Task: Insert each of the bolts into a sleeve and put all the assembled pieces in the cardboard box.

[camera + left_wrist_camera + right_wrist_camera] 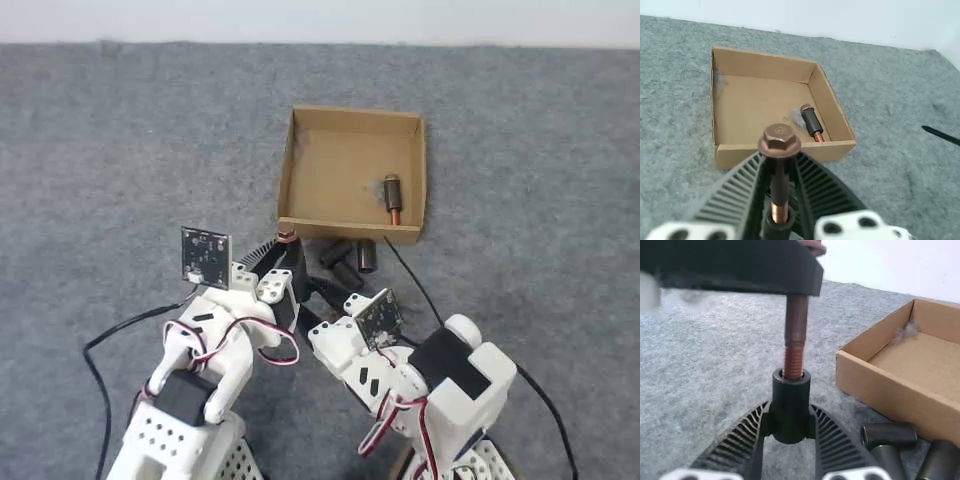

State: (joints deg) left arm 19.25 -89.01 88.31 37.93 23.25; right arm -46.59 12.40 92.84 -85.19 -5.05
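Near the front wall of the brown cardboard box, the left gripper is clamped on a copper-coloured hex-head bolt, held with its head up. The bolt's threaded end sits in the top of a black cylindrical sleeve, which the right gripper grips upright. One assembled piece lies inside the box. Three loose black sleeves lie on the grey felt tabletop, just beside the box.
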